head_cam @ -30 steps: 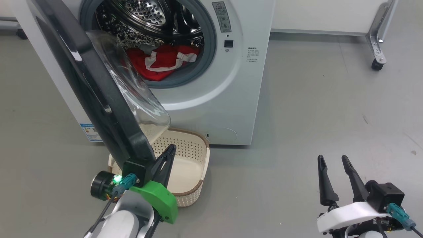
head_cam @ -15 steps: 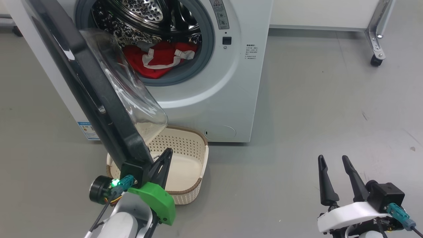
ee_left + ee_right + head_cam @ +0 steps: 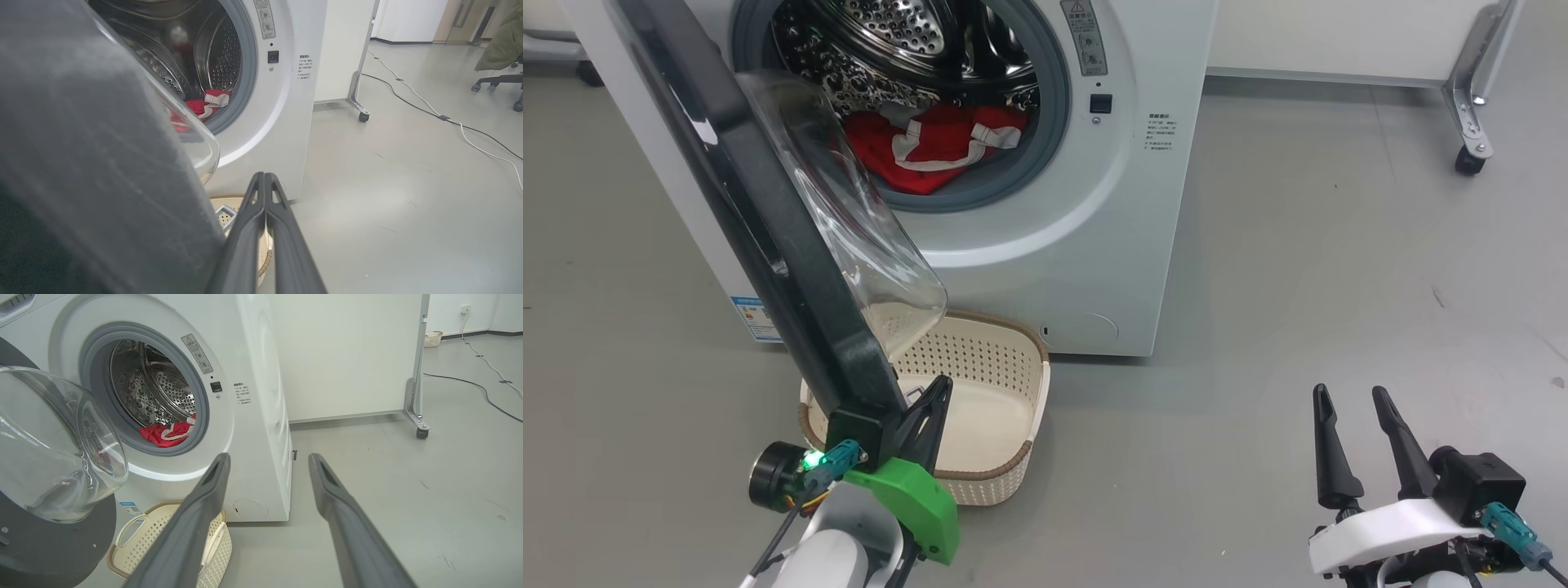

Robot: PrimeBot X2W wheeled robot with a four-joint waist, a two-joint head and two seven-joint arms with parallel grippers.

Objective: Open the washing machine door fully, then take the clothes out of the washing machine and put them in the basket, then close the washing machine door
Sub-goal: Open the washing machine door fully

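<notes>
Door (image 3: 776,245) swung partway out; we judge not fully open. Our left gripper (image 3: 943,384) pinched shut, empty, just beside door edge. Right gripper (image 3: 1349,394) spread wide, idle. Red clothes (image 3: 915,159) in drum (image 3: 890,33). Basket (image 3: 992,482) empty below. Unloading and closing left to do.

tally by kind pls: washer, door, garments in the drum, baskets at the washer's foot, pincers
Washing machine: 1
Door: 1
Red garment: 1
Basket: 1
Pincers: 2 (left pincer shut, right pincer open)
Total: 6
</notes>
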